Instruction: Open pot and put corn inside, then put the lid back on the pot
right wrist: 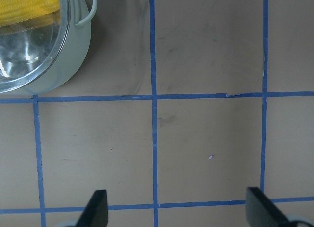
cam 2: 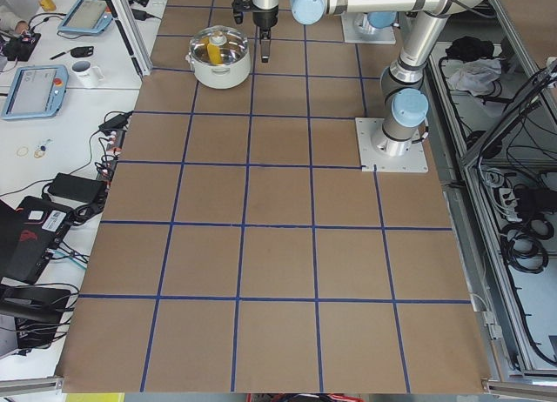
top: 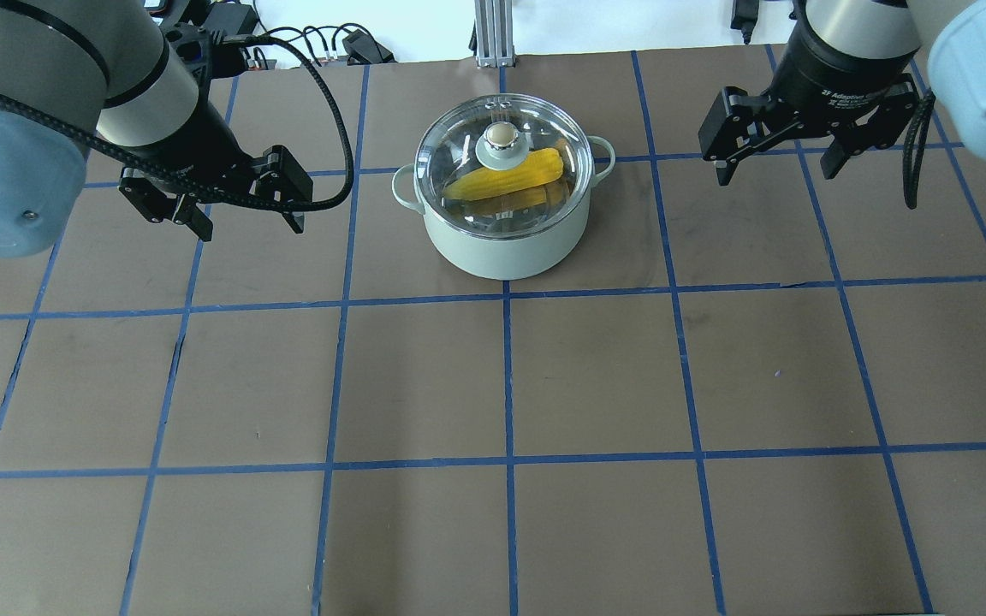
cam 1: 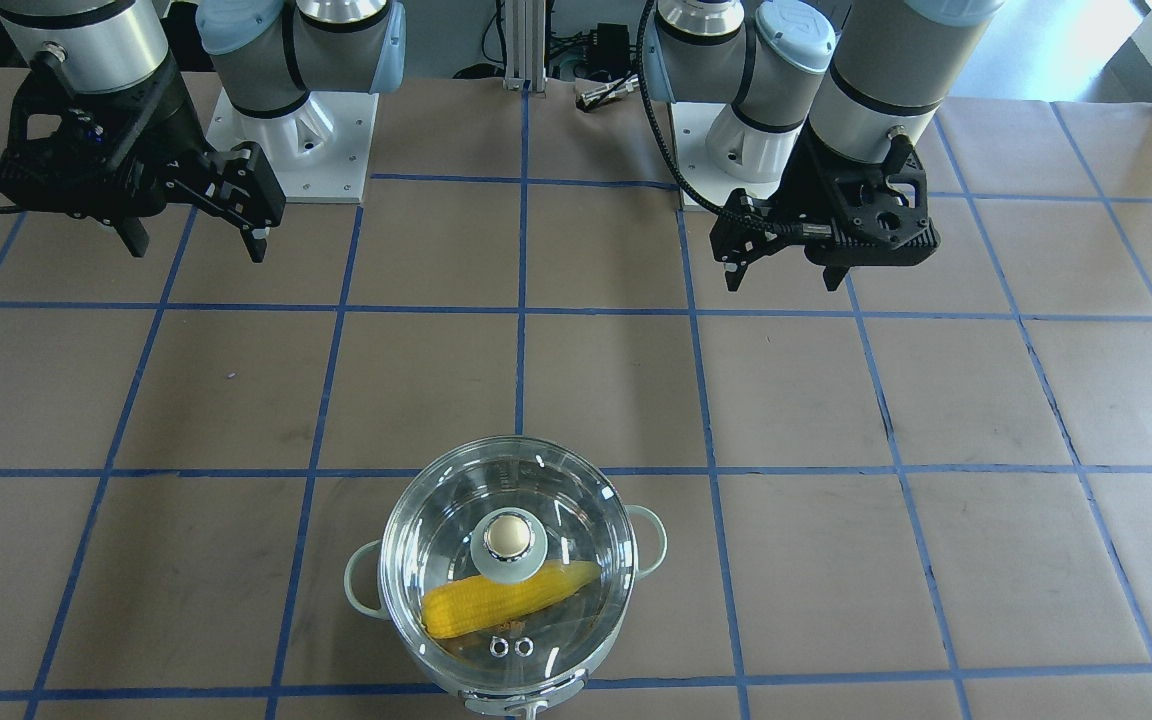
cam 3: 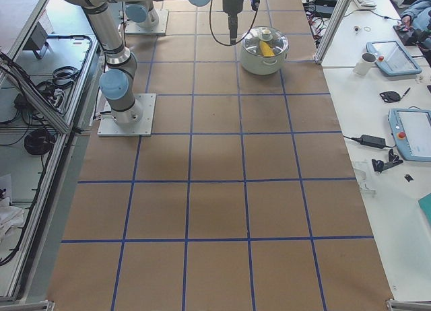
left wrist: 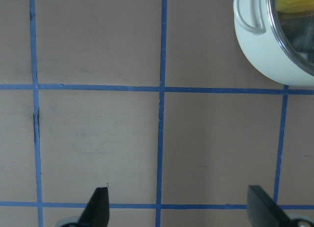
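Note:
The mint-green pot (top: 506,244) stands on the table's far middle, seen in the overhead view. The clear glass lid (top: 459,141) with its cream knob (top: 500,133) sits on the pot. The yellow corn (top: 506,178) lies inside, visible through the glass; the pot (cam 1: 361,585), lid (cam 1: 426,520) and corn (cam 1: 506,600) also show in the front view. My left gripper (top: 246,224) is open and empty, to the pot's left. My right gripper (top: 774,167) is open and empty, to the pot's right. Both hang above the table.
The table is brown paper with a blue tape grid. Cables and an aluminium post (top: 486,34) lie beyond the far edge. A side bench with tablets and a mug (cam 3: 366,63) stands beside the table in the right side view.

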You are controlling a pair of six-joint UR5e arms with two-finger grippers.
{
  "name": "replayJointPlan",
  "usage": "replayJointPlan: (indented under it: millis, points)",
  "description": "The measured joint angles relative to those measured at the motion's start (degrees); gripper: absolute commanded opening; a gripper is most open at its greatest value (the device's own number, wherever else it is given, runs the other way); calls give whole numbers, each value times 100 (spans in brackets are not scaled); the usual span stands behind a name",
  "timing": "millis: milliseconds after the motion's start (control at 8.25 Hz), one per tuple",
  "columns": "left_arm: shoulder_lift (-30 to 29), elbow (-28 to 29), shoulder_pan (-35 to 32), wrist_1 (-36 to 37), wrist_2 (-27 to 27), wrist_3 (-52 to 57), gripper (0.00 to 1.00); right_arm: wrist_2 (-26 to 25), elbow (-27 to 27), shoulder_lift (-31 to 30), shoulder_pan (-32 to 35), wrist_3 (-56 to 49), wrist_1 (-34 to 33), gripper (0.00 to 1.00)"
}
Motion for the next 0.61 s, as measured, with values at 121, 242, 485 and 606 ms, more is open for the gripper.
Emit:
replayJointPlan:
  millis: [121, 242, 485, 606]
  points:
    - [-1, 0, 0, 0, 3, 0, 100, 19, 1, -1, -6, -1, -10, 100]
    - [-1, 0, 0, 0, 3, 0, 100, 35, 1, -1, -7, -11, -27, 100]
    - [-1, 0, -3, 0, 1, 0, 100, 69, 2, -2, -10, -22, -44, 100]
    - [-1, 0, -6, 0, 0, 0, 100, 79, 2, -2, -10, -24, -49, 100]
